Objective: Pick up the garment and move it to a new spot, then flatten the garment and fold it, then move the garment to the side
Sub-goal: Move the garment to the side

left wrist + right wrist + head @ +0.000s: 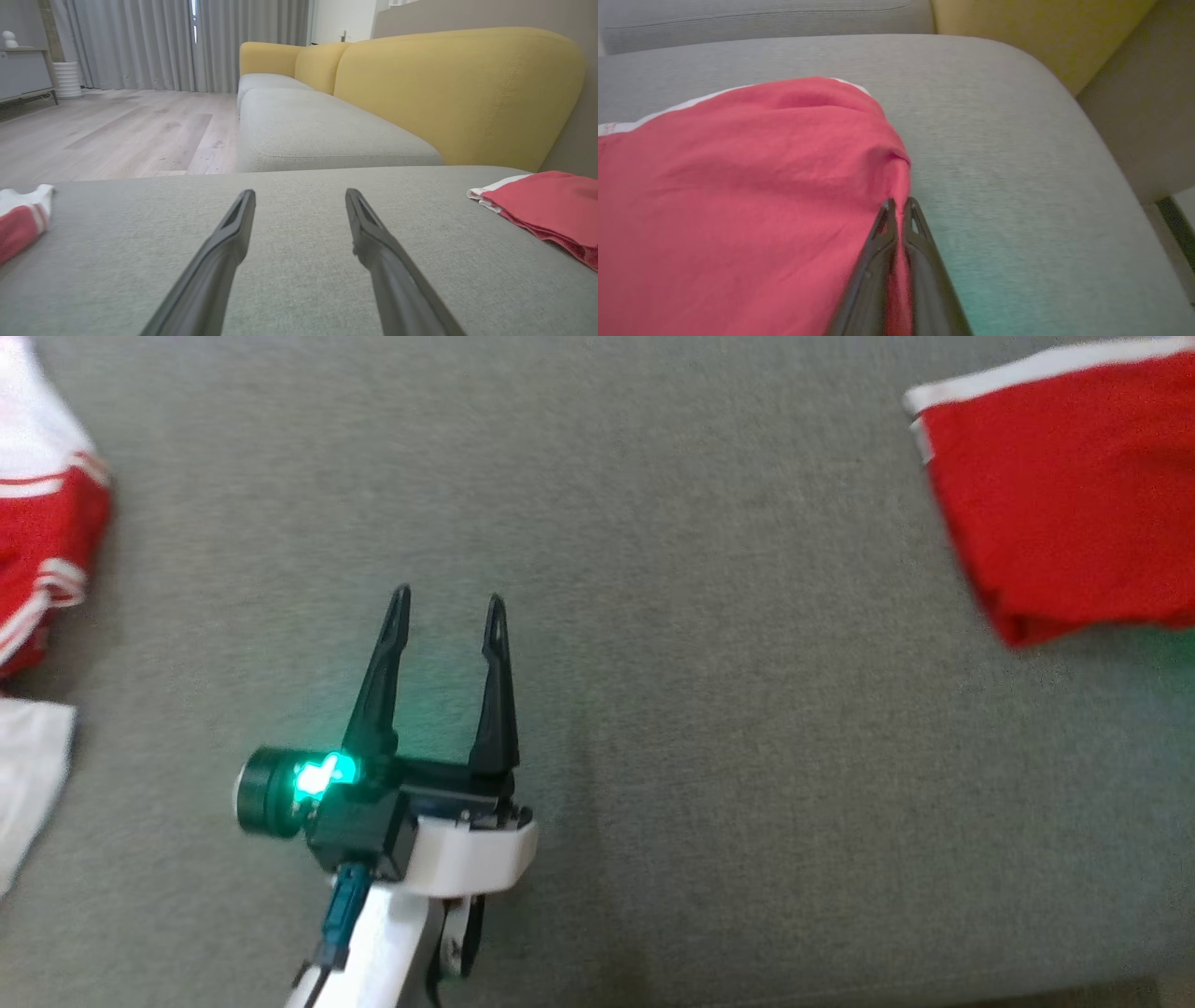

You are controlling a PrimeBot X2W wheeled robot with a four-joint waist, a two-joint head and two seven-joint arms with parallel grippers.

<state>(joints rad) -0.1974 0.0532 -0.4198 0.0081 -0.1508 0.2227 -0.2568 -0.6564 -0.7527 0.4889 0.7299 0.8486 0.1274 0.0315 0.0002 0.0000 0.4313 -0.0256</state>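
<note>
Closest to my right wrist camera, my right tool (pixel 899 210) is clamped on a raised fold at the edge of the red garment (pixel 738 196), with a sliver of red showing between the two fingers. The garment lies in a flat, folded bundle on the grey cushion (pixel 1017 140), a white trim running along its far edge. Just beyond the pinched fold is bare fabric, then the cushion's rounded edge drops away on that view's right.

From my head, the garment (pixel 1074 495) sits at the far right of the cushion. A wide bare stretch separates it from a red-and-white striped cloth (pixel 37 541) at the far left. My left tool (pixel 448 595) is over that open stretch, fingers spread apart and holding nothing (its green light glows on the fabric). Below the striped cloth lies a white piece (pixel 28 775); I cannot tell whether it is separate.

My left wrist view adds the surroundings: a yellow backrest (pixel 458 93), a wooden floor (pixel 117 126) and grey curtains (pixel 140 42).

Count: two tools, two red cloths, one white piece.
</note>
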